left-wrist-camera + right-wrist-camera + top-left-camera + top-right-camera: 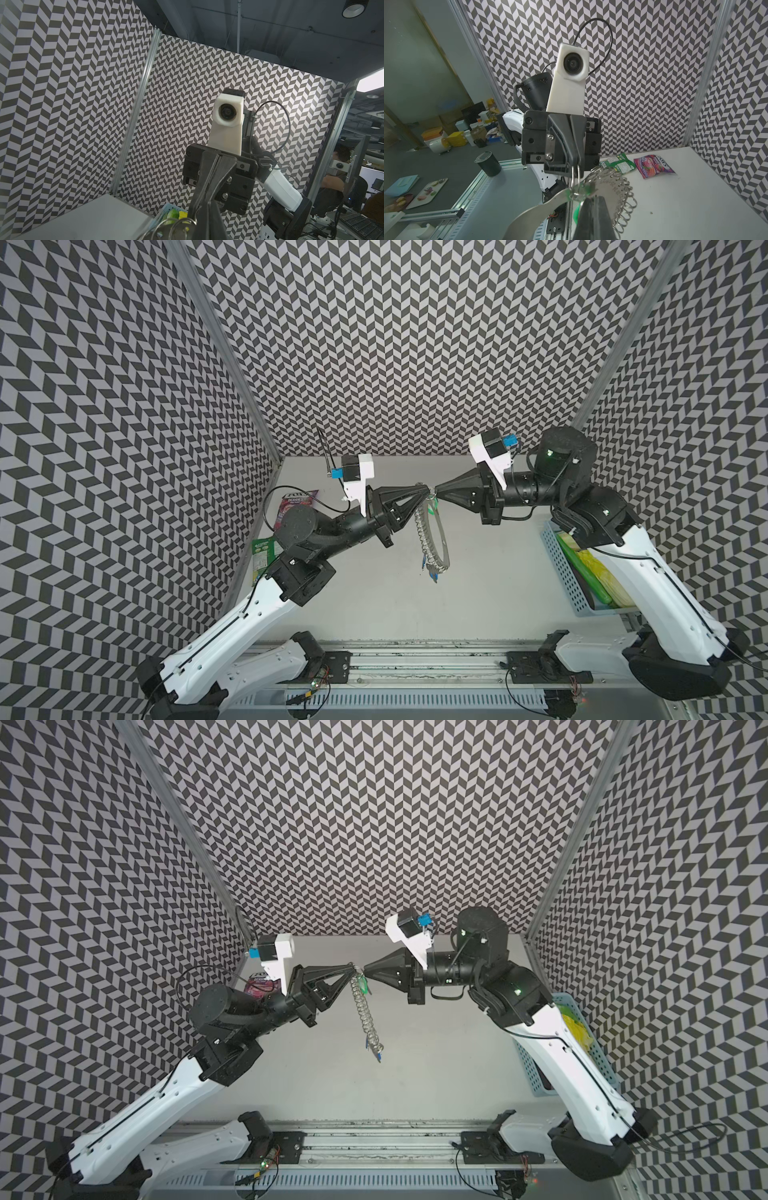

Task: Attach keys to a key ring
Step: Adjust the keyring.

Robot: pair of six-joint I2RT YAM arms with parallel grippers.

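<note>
In both top views my two grippers meet tip to tip above the middle of the table. The left gripper [424,490] [351,968] is shut on one wire ring of the key ring [430,543] [365,1011]. That gray crescent plate hangs down from the ring. In the right wrist view the plate [610,189] lies just beyond my right gripper [593,199], and the left gripper [575,164] pinches a ring above it. The right gripper [437,494] [365,971] is shut at the keys' green tag [433,506] [363,986] [577,209]. Blue-tagged keys [432,572] dangle from the plate's lower end.
A light blue perforated basket [561,568] with green and yellow items stands at the right, partly under the right arm. A purple snack packet [297,499] [654,163] and a green packet [266,549] [616,163] lie at the left near the patterned wall.
</note>
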